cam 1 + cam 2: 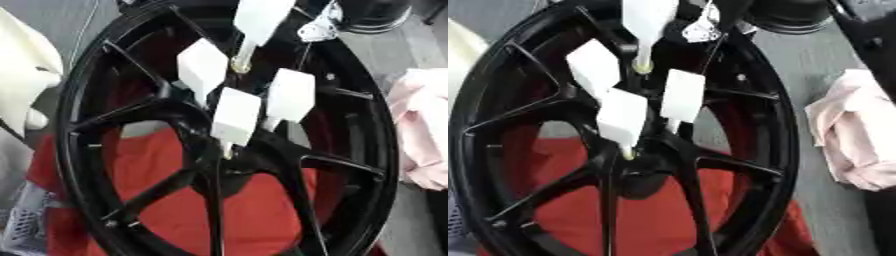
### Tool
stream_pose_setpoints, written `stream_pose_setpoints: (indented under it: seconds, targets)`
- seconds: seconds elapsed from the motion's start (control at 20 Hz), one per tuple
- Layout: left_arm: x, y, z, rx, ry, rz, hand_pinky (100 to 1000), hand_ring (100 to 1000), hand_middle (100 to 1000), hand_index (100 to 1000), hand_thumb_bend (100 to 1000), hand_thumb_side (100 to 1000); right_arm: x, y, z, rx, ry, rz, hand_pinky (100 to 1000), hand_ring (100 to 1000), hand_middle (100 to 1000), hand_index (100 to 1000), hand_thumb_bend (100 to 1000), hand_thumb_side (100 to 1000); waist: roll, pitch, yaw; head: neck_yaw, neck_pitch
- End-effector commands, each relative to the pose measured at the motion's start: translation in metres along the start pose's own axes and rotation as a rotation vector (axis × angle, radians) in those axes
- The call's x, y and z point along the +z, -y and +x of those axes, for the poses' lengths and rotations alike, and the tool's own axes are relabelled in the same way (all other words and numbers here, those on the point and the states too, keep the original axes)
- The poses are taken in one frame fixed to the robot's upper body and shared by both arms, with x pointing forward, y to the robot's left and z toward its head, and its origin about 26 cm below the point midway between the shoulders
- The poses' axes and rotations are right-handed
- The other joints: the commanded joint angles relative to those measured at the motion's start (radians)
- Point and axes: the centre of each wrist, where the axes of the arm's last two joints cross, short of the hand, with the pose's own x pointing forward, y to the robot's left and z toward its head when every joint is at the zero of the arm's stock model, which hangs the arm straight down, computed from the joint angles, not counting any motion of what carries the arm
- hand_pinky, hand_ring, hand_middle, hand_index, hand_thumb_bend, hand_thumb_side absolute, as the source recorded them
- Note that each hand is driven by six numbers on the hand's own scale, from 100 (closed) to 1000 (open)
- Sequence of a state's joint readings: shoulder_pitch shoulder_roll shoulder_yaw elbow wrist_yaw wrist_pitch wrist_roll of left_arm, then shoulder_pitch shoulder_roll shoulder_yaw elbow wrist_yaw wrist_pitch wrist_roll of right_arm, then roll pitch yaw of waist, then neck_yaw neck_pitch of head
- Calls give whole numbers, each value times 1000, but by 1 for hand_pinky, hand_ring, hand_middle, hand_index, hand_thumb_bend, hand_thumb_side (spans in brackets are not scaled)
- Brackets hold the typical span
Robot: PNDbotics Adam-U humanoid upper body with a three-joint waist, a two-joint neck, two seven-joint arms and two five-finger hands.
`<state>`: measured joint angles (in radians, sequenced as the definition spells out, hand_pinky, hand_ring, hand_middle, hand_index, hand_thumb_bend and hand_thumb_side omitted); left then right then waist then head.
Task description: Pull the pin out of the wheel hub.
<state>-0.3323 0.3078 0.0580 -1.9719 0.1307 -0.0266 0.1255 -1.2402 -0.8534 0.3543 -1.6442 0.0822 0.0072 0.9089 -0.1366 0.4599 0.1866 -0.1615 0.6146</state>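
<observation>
Four white pins (236,117), seemingly, crowd one black wheel hub (210,150).

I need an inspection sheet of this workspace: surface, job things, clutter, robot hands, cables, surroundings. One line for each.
Surface: grey floor or table, partly under a red cloth.
Job's things: black spoked wheel; four white block-headed pins standing in its hub.
Clutter: pink cloth at right; cream-white cloth at left.
Robot hand: right one at top centre.
Cables: thin light line at upper left, perhaps a cable.
Surroundings: dark round object at top.
</observation>
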Motion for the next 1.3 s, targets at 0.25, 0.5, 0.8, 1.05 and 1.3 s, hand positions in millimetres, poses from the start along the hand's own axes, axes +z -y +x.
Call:
stream_pose_setpoints:
  seconds: [0.25,0.5,0.8,1.05,1.3]
  targets:
    - [0,-7,3,-31,8,13,838,751,673,920,181,910,65,20,-4,2,-98,-163,819,674,353,336,100,100,8,-43,-25,25,10]
    - [2,-8,3,-33,9,24,839,750,672,919,181,907,113,5,-24,-39,-257,-258,820,675,361,344,100,100,13,-44,-39,41,18]
    - [1,-7,3,-28,10,28,839,751,673,918,179,903,162,-20,-48,-104,-444,-356,819,674,368,352,100,100,33,-48,-62,51,22]
    - [4,-8,1,-27,0,40,840,751,675,918,178,902,198,-44,-70,-147,-611,-446,818,672,366,348,100,100,52,-57,-93,75,29]
    - [7,-9,-2,-29,-10,52,841,751,677,918,179,898,224,-72,-88,-186,-733,-524,817,669,367,347,100,100,71,-73,-135,101,35]
